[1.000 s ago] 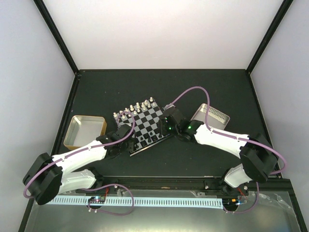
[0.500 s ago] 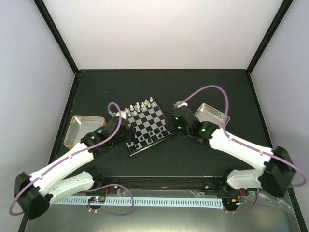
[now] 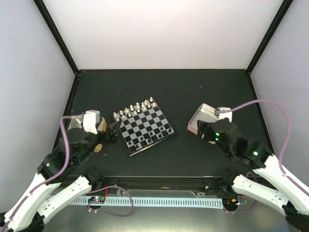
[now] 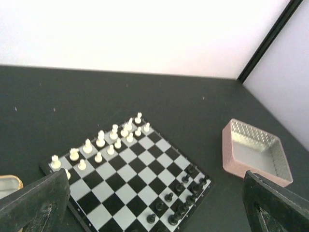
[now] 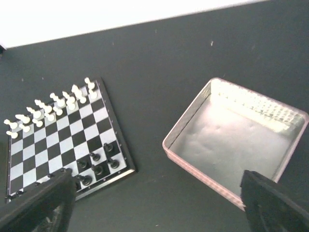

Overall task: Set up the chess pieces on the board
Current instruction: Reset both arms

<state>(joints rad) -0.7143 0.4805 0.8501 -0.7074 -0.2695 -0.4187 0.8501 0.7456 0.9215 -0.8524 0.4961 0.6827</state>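
Both grippers are off the board (image 3: 145, 126) and carrying nothing. My left gripper (image 3: 110, 132) hangs just short of the board's left corner with its jaws spread wide. In its wrist camera the two dark fingers (image 4: 34, 205) frame the lower corners with only open space between them. From that hand the board lies straight ahead and below, turned at an angle on the black table (image 3: 164, 87). The pale pieces (image 4: 104, 145) stand in two rows along the edge farthest from the hand. The black pieces (image 4: 183, 191) are grouped along the nearer edge, toward the right finger. I cannot tell from here whether every black piece sits on its proper square.

My right gripper (image 3: 200, 130) is also fully open and empty, its fingers (image 5: 273, 205) wide apart at the bottom of its view. The board sits ahead and to the left of that hand, well apart from it. A pink-rimmed tray (image 5: 186, 121) lies ahead and to the right, close under the hand. A tan-rimmed tray (image 4: 9, 182) shows only as a corner beside my left finger.
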